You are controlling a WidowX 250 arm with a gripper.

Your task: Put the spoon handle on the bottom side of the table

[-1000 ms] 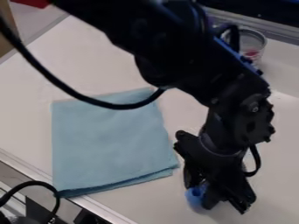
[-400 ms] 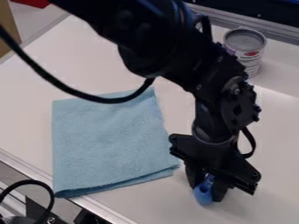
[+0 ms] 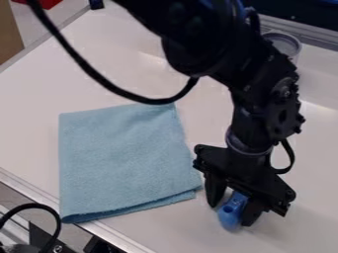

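Observation:
The black gripper (image 3: 231, 212) points down at the lower right of the camera view, to the right of the cloth's lower corner. It stands open, its two fingers apart on either side of a blue piece, likely the spoon's handle (image 3: 230, 216). That piece has a small dark hole and rests at the white table's surface, its rounded end towards the bottom of the view. The rest of the spoon is hidden behind the gripper. The table (image 3: 165, 234) extends below and around them.
A folded light blue cloth (image 3: 122, 160) lies left of the gripper. A metal can (image 3: 284, 42) stands at the upper right, partly behind the arm. The table's metal edge runs along the lower left.
The gripper's fingers have spread from closer around the blue piece. The upper arm swung left, then back right, while the blue piece stayed near the same place and turned somewhat.

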